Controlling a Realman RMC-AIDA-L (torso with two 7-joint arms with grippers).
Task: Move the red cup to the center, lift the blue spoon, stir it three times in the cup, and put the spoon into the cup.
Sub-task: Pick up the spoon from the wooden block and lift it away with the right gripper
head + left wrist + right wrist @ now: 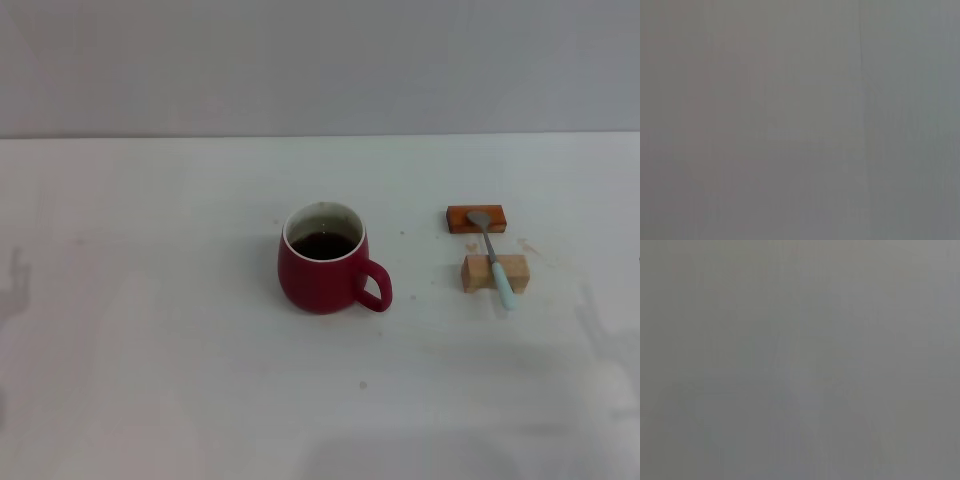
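Standing upright near the middle of the white table point(150, 380), the red cup point(322, 272) holds a dark liquid below its pale rim, and its loop handle points toward the robot's right and slightly toward the robot. Well apart from the cup, on the robot's right, the blue spoon point(494, 258) lies across two small blocks: its grey metal bowl rests on the orange-brown block point(477, 218), farther from the robot, and its neck crosses the pale wooden block point(494, 273), nearer the robot, with the light-blue handle overhanging that block's near edge. The two blocks sit close together but apart. Neither end effector appears in the head view, so no position relative to either one can be stated, and whether each is wide, narrow or holding anything cannot be told. Both wrist views show only a uniform grey field.
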